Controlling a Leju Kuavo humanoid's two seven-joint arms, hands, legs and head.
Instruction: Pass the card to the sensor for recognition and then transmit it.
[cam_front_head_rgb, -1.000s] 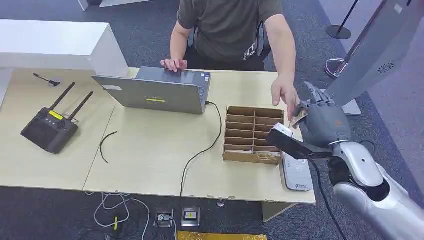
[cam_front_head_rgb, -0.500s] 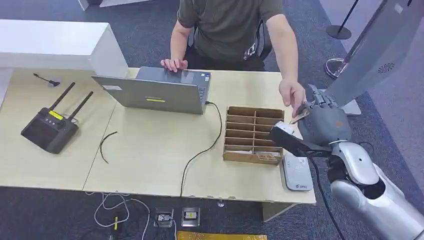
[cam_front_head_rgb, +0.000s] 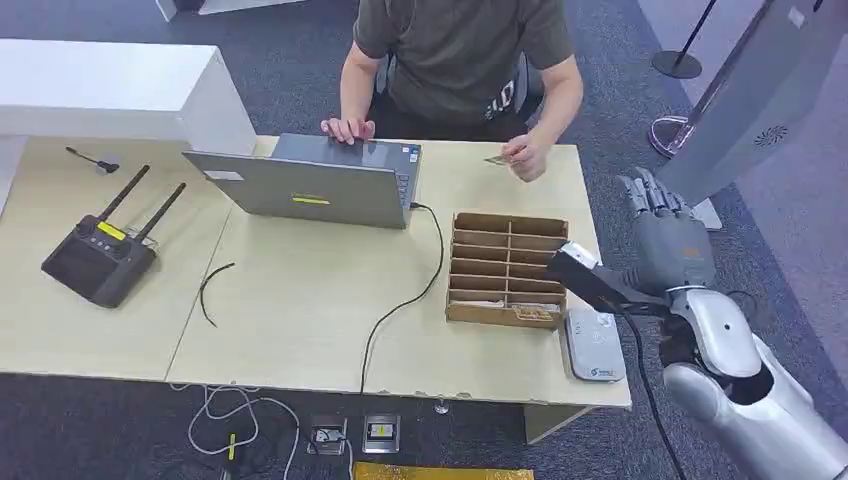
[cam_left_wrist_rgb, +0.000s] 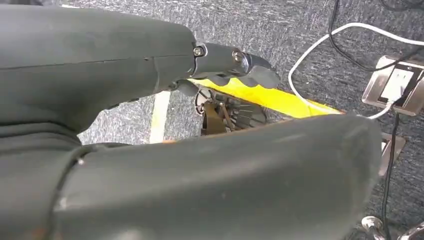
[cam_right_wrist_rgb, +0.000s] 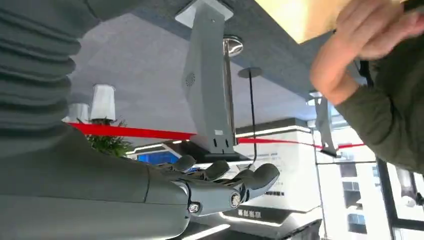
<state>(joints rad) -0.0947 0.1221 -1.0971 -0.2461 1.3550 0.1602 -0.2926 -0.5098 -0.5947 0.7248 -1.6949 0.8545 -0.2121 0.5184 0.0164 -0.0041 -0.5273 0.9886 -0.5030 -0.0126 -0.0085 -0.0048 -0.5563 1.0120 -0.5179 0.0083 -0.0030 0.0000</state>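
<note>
Card (cam_front_head_rgb: 497, 159) now gone to person's hand (cam_front_head_rgb: 527, 158), right hand (cam_front_head_rgb: 668, 232) empty, fingers apart, left hand (cam_left_wrist_rgb: 220, 65) seemingly curled, partly hidden

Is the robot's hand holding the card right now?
No, the right hand is empty with fingers apart, and the card is in the person's hand across the table.
</note>
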